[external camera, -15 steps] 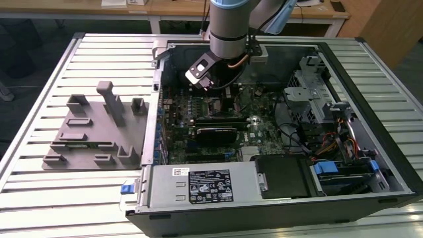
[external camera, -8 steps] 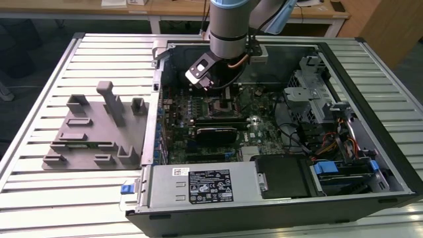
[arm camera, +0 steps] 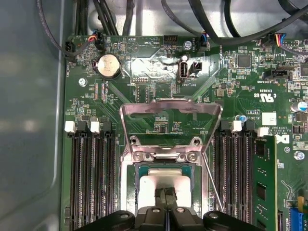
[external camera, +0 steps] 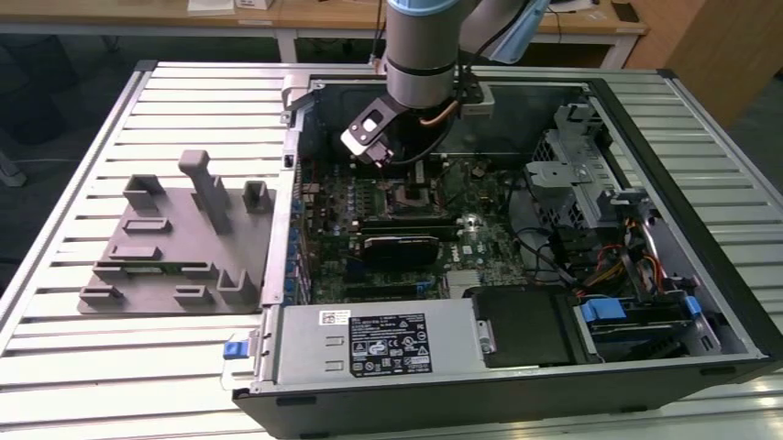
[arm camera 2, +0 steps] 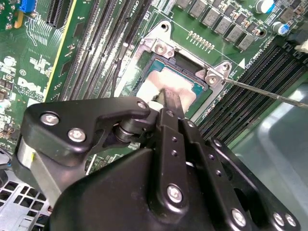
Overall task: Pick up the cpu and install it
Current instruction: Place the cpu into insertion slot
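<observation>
- Exterior view: the arm comes straight down into the open case. The case lies on its side on the table, so the board faces up and can be reached from above. The gripper hangs right over the socket. The grey fixture sits well apart on the exterior view's left, outside the case.
- Second wrist view: the cpu lies flat inside the socket frame with its silver top up. It looks level rather than tilted, though the gripper covers its near edge. The fingers are pressed together with their tips at the middle of the lid; can't tell if they're touching it or just above. A flat chip can't be pinched that way, so there's likely nothing between them, and it reads more like a press or a let-go than a grasp. The lever sticks out loose to the side, so the socket isn't locked.
- First wrist view: the load plate is flipped up and back toward the coin cell, which is why the cpu is out in the open. The lever's thin rod runs just beside the socket's edge. Slots flank the socket on both sides, leaving a narrow lane for the closed fingers. Best guess is the chip's in, with the plate and lever not yet shut.
</observation>
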`<state>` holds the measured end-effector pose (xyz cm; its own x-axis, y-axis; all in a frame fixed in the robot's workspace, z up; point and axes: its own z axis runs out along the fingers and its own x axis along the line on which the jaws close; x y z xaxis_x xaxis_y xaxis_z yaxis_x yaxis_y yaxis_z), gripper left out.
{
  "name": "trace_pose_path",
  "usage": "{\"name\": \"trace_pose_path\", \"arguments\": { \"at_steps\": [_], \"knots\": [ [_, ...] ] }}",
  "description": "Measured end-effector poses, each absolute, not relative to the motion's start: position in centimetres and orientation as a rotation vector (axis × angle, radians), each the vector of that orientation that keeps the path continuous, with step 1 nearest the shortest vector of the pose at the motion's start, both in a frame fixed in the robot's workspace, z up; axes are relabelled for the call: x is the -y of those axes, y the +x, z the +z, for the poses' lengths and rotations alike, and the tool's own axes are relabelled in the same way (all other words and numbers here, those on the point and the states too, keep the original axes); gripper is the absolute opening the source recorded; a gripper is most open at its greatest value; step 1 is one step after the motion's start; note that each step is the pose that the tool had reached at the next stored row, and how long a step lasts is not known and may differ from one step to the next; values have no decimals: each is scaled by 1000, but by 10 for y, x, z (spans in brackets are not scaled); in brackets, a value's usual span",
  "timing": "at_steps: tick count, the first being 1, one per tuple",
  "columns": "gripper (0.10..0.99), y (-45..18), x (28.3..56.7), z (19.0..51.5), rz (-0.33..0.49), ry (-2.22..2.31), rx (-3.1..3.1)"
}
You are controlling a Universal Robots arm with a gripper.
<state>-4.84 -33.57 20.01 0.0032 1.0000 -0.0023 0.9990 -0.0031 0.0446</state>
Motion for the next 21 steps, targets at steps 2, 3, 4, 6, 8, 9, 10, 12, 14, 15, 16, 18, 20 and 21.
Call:
{"name": "trace_pose_path", "arguments": {
  "at_steps": [2, 3, 4, 6, 8, 9, 10, 12, 14, 15, 16, 18, 20, 21],
  "knots": [
    [106, -48, 336, 199, 46, 2201, -2194],
    [106, -49, 336, 198, 44, 2201, -2194],
    [106, -49, 336, 198, 45, 2201, -2194],
    [106, -49, 336, 197, 45, 2201, -2194],
    [106, -48, 336, 198, 45, 2201, -2194],
    [106, -48, 336, 201, 48, 2201, -2194],
    [106, -48, 336, 206, 46, 2201, -2194],
    [106, -48, 336, 221, 46, 2201, -2194],
    [106, -48, 336, 228, 46, 2201, -2194],
    [106, -48, 336, 230, 46, 2201, -2194],
    [106, -48, 336, 231, 46, 2201, -2194],
    [106, -48, 336, 231, 46, 2201, -2194],
    [106, -48, 336, 232, 46, 2201, -2194],
    [106, -48, 336, 232, 46, 2201, -2194]
  ]
}}
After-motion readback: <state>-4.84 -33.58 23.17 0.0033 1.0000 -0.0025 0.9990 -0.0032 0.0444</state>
